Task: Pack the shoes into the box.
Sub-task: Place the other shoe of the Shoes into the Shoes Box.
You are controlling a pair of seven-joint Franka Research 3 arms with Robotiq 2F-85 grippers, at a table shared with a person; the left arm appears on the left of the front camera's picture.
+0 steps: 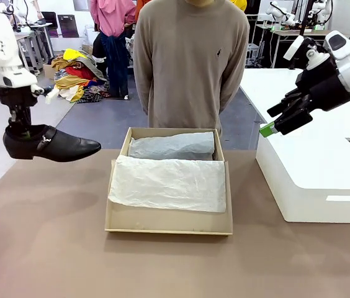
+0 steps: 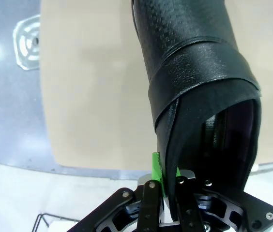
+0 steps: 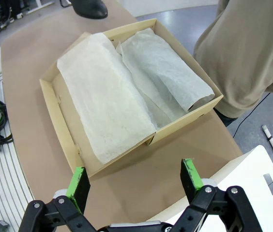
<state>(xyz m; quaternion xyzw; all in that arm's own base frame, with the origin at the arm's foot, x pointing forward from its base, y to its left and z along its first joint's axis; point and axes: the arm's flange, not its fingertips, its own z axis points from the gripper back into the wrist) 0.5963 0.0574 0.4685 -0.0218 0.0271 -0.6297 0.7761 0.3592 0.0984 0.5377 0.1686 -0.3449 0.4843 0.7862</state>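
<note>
Shoe [image 1: 51, 144], a single glossy black one, hangs in the air well left of the box [image 1: 169, 231], toe pointing toward it and sole roughly level. The left gripper [image 1: 21, 127] has its jaws clamped on the side of the collar. The left wrist view shows a green pad [image 2: 157, 169] outside the leather and the other finger inside the shoe. Holding it by the side rim leaves the toe free to go in first, I judge. The box lies open on the table [image 1: 38, 248], lined with white tissue [image 1: 169, 183]. The near sheet is spread flat, seemingly a bed for this shoe. The far half holds a grey-wrapped lump that may be the other shoe, though I cannot tell. Right of the box, the right gripper [image 1: 273, 119] hovers above a white block [image 1: 311, 180], jaws wide apart and empty, likely kept out of the carry path. Behind the box a person [image 1: 190, 62] stands with arms drawn back.
</note>
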